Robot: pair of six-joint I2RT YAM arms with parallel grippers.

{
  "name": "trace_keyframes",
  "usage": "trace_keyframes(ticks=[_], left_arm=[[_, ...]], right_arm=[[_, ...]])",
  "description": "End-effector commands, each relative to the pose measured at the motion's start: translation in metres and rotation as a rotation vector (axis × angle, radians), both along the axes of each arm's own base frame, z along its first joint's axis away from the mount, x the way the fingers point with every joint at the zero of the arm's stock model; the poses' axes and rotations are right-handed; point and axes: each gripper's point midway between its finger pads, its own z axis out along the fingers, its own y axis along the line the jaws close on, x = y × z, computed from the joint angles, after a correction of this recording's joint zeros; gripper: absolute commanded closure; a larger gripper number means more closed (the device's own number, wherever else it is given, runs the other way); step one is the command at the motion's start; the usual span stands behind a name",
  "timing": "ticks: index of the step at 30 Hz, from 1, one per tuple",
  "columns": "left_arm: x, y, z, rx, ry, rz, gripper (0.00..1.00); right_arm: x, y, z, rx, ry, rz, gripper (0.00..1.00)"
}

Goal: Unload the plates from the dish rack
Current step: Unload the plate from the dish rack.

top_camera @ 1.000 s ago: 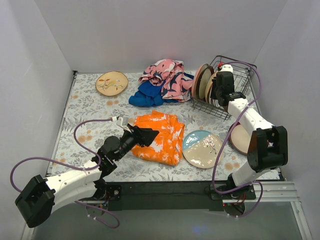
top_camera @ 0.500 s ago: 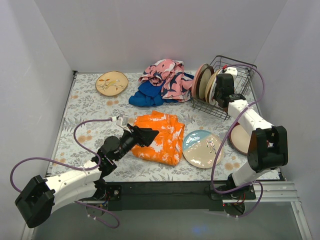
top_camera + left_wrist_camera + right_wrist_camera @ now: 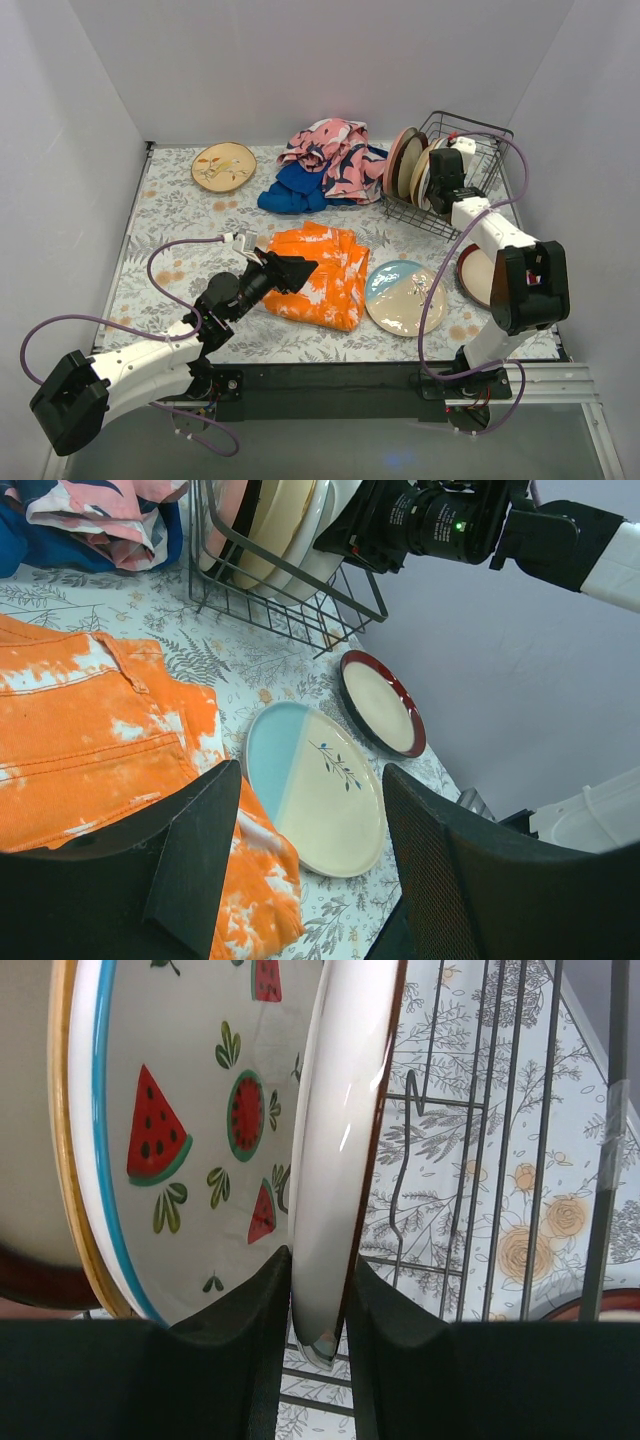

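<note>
Right arm [image 3: 528, 285] swung inward, right pincer [image 3: 318, 1295] part open around a glossy white plate [image 3: 335, 1160]; left pincer [image 3: 310, 780] spread.

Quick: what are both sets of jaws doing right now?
Left gripper: open, holding nothing.
Right gripper: part open around the white plate standing in the rack.

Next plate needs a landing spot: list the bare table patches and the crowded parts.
Bare: the floral tablecloth between the tan leafy round plate and the orange tie-dye cloth. Crowded: the right side, with the dark wire dish rack, blue-cream plate and red-rimmed plate.
</note>
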Motion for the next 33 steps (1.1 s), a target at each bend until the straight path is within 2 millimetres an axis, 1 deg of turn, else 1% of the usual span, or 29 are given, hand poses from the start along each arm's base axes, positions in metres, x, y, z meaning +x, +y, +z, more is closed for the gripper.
trace_keyframes(ticks=[1,2,8,10,11,12,13,14,16,17,18,20,22,23,29,33], left_arm=[[0.000,-0.001,0.020,-0.031,-0.043,-0.003,0.43],[0.000,-0.001,0.020,-0.031,-0.043,-0.003,0.43],[0.000,-0.001,0.020,-0.031,-0.043,-0.003,0.43],[0.000,-0.001,0.019,-0.030,-0.042,-0.002,0.43],[0.000,-0.001,0.020,-0.031,-0.043,-0.002,0.43],[0.000,0.000,0.020,-0.030,-0.044,0.000,0.43],[0.000,-0.001,0.020,-0.030,-0.044,0.000,0.43],[0.001,-0.001,0.018,-0.027,-0.041,0.000,0.43],[0.001,-0.001,0.019,-0.028,-0.042,0.000,0.43],[0.001,-0.001,0.018,-0.027,-0.041,-0.002,0.43],[0.001,-0.001,0.018,-0.026,-0.040,-0.002,0.43],[0.001,-0.002,0.018,-0.027,-0.041,-0.005,0.43],[0.001,-0.002,0.017,-0.024,-0.039,-0.003,0.43],[0.001,-0.002,0.019,-0.027,-0.041,-0.002,0.43],[0.002,0.000,0.017,-0.022,-0.039,0.009,0.43],[0.004,0.000,0.015,-0.015,-0.032,0.015,0.43]], right_arm=[[0.004,-0.012,0.011,0.021,-0.105,-0.083,0.67],[0.008,-0.012,0.015,0.027,-0.135,-0.081,0.67],[0.009,-0.014,0.008,0.033,-0.149,-0.069,0.68],[0.010,-0.014,0.012,0.036,-0.171,-0.059,0.68],[0.010,-0.013,0.011,0.034,-0.172,-0.056,0.70],[0.009,-0.015,0.015,0.029,-0.179,-0.058,0.73],[0.009,-0.015,0.017,0.025,-0.184,-0.057,0.78],[0.008,-0.016,0.016,0.019,-0.183,-0.058,0.89],[0.005,-0.019,0.025,0.005,-0.202,-0.058,0.97],[0.003,-0.020,0.034,0.002,-0.225,-0.060,0.99],[0.000,-0.022,0.033,-0.014,-0.221,-0.060,0.99],[-0.002,-0.024,0.043,-0.023,-0.249,-0.056,0.99],[-0.004,-0.024,0.049,-0.035,-0.259,-0.047,0.99],[-0.004,-0.024,0.057,-0.036,-0.278,-0.040,0.99],[0.002,-0.020,0.085,-0.059,-0.334,0.012,0.99],[0.003,-0.019,0.097,-0.076,-0.352,0.033,0.99]])
